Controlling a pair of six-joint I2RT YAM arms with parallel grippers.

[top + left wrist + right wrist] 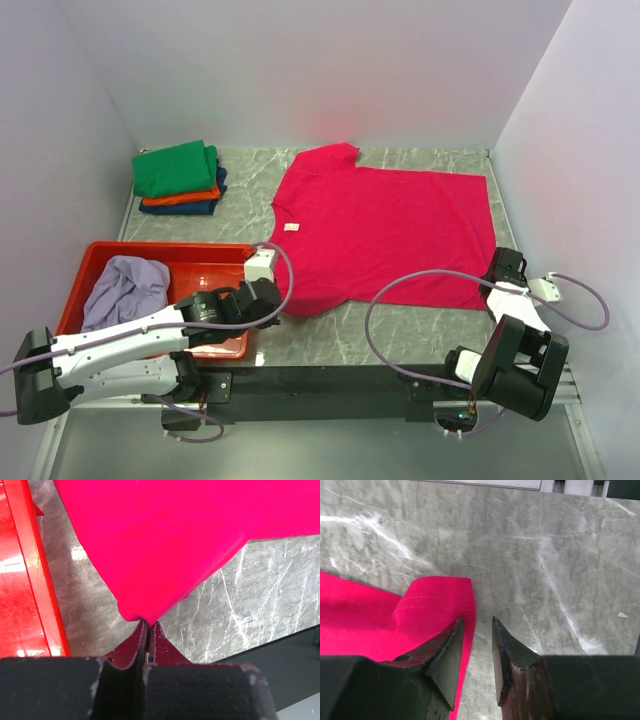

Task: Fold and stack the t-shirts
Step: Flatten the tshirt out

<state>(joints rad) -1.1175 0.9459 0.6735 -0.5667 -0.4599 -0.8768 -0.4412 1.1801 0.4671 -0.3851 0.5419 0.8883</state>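
On table (320, 335), t-shirt (390, 225) crosswise, collar (283, 212) left

The left arm (120, 350) and right arm (520, 355) pair white link shells with black, rounded joint housings, and a pale purple cable (372, 305) loops along each. The left claw (149, 626) and right claw (477, 625) carry black wedge-shaped fingers (445, 655) with scuffed, whitish edges.

The left claw (148, 627), its two dark fingers pressed together, meets the lowest corner of a crimson-pink t-shirt (165, 540). The corner appears to be nipped between the tips, though the contact itself is hard to make out. The cloth spreads across the grey marbled desk (250, 600), beside a red tray (35, 570) at the left.
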